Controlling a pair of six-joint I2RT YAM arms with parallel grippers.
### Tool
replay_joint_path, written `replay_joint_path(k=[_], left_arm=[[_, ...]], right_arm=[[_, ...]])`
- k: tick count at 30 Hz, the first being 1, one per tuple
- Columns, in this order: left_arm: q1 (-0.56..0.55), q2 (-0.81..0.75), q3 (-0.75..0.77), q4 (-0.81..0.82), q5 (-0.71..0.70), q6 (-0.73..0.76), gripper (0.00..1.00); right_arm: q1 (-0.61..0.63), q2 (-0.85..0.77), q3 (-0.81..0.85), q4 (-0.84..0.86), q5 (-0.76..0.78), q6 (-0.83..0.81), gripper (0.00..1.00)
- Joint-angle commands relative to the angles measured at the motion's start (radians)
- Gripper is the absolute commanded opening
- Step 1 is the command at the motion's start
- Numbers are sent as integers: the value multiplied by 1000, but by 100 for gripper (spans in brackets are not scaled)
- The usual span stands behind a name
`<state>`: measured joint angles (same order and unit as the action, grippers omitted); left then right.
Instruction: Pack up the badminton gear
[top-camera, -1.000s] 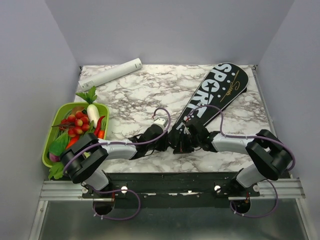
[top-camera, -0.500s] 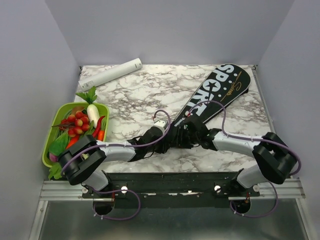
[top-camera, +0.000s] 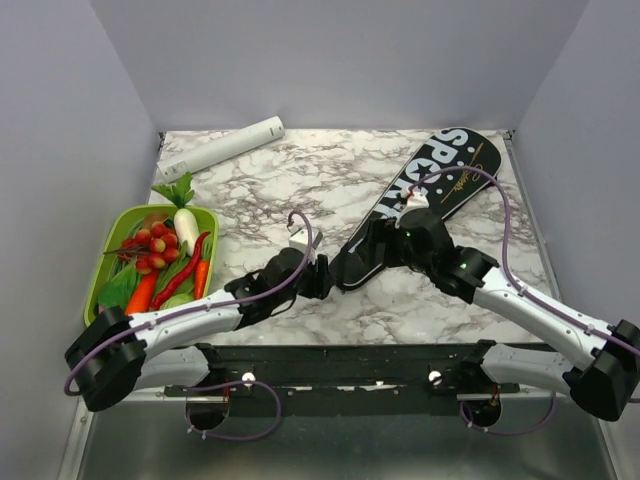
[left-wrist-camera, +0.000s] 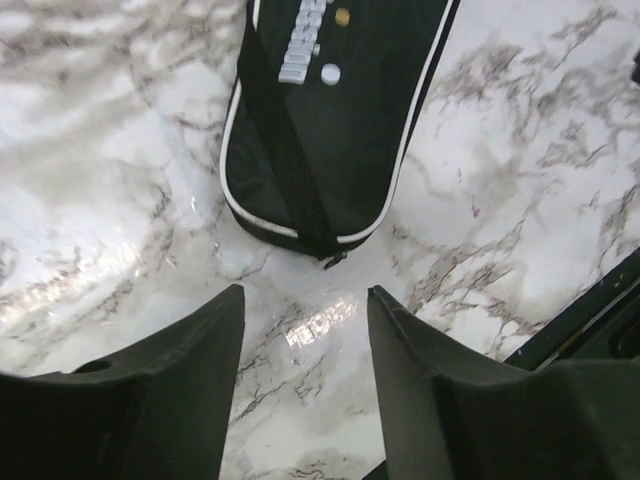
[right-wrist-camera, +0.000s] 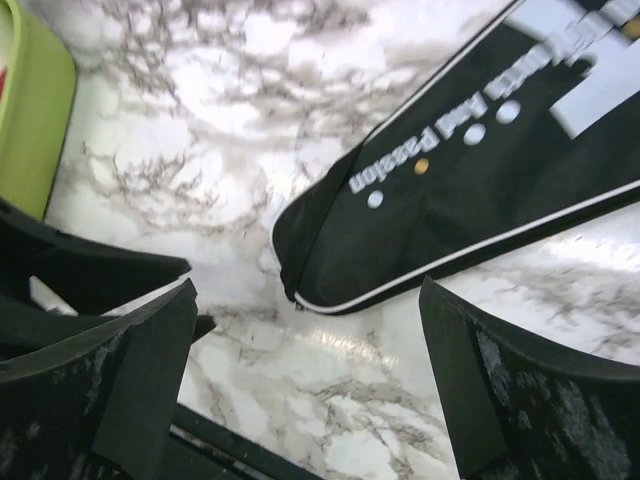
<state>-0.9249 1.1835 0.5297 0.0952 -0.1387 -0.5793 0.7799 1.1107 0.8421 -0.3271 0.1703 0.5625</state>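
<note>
One black bag (top-camera: 420, 205) lies diagonally on the table (top-camera: 290, 180). Its narrow end is just ahead of the left gripper (left-wrist-camera: 305, 300), spread and empty, and the right gripper (right-wrist-camera: 308, 290), spread wider, also empty. Wrist views show its white piping; only overhead shows the white tube (top-camera: 222, 146).

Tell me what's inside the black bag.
Nothing of its inside shows. The bag lies flat on the table, and its black fabric covers whatever it may hold.
</note>
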Motion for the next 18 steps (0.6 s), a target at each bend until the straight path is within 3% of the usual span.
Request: replay_joint_path(k=[1, 3, 5, 15, 18], left_arm=[[-3, -103, 91, -118, -128, 36, 68], [-3, -123, 136, -172, -156, 48, 80], [-3, -127, 168, -209, -205, 61, 99], [-3, -232, 233, -241, -337, 154, 99], [-3, -232, 263, -282, -381, 170, 99]], right_arm=[[4, -37, 97, -101, 205, -119, 100], [4, -32, 152, -144, 266, -134, 100], [4, -17, 186, -171, 304, -151, 100], [4, -20, 239, -196, 399, -222, 100], [4, -115, 168, -106, 375, -225, 100]])
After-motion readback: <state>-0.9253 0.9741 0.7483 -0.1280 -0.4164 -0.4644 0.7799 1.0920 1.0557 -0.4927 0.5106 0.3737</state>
